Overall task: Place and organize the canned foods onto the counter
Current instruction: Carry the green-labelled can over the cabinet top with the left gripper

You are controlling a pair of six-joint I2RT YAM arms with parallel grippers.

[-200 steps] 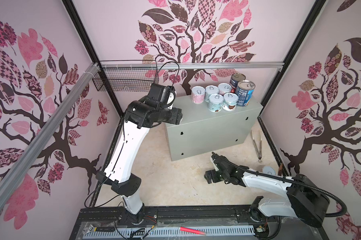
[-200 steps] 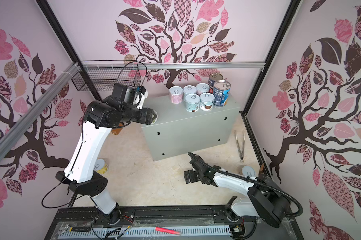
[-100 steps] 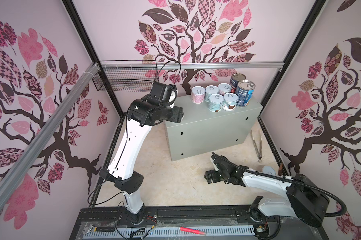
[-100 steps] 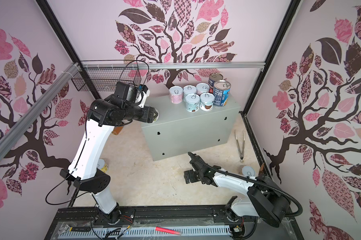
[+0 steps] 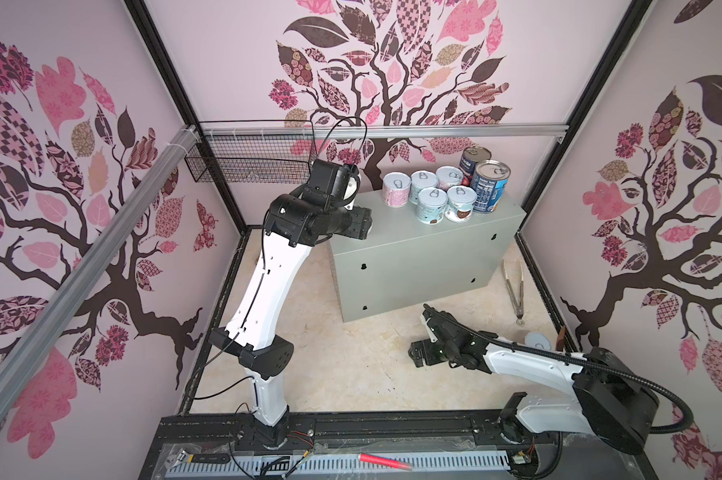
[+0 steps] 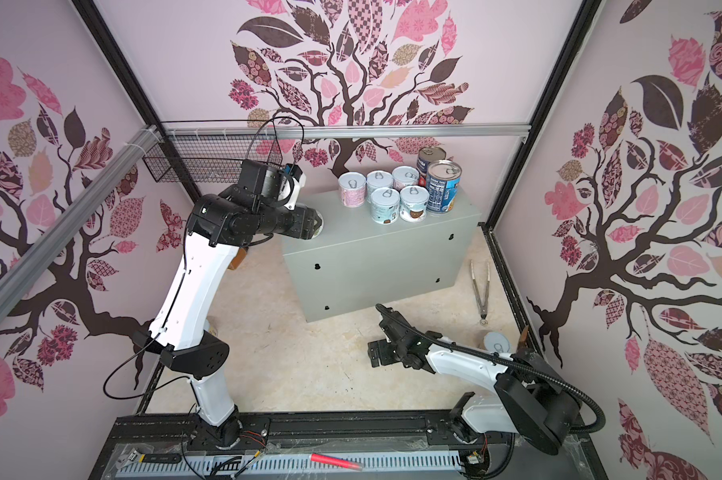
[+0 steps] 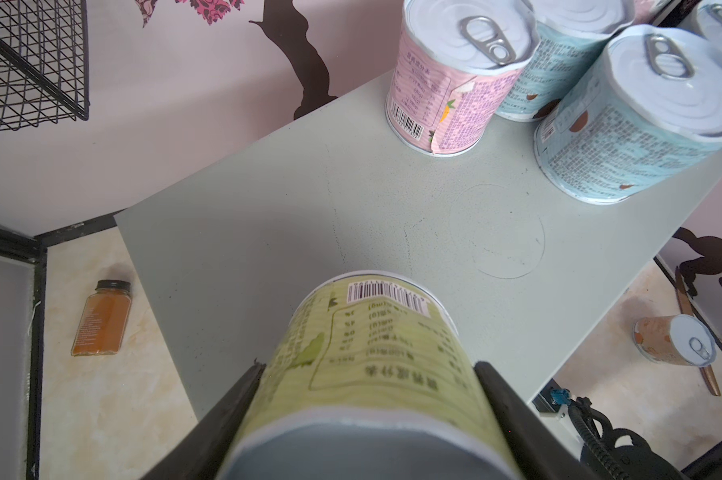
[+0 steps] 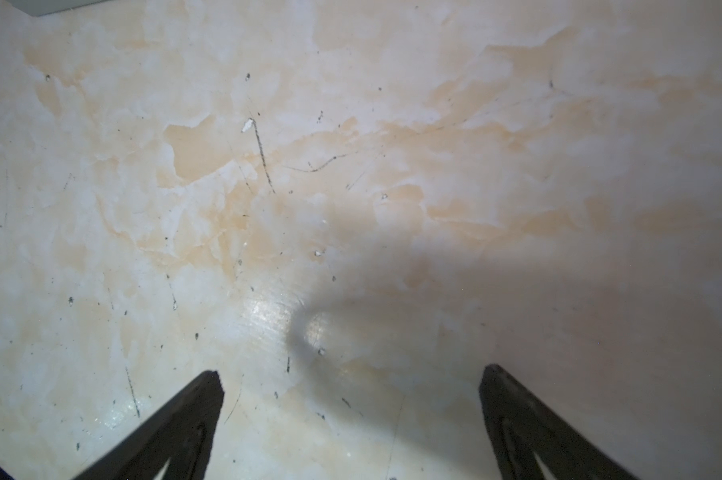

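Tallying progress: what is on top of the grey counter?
Five short cans and two taller cans stand there. The left pincer holds a green-label can above; whether it touches is hidden.

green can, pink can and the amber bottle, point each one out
green can (image 7: 372, 353): left wrist view, on the label on its side
pink can (image 7: 446, 108): left wrist view, on the printed label below the lid
amber bottle (image 7: 99, 322): left wrist view, on its body below the dark cap
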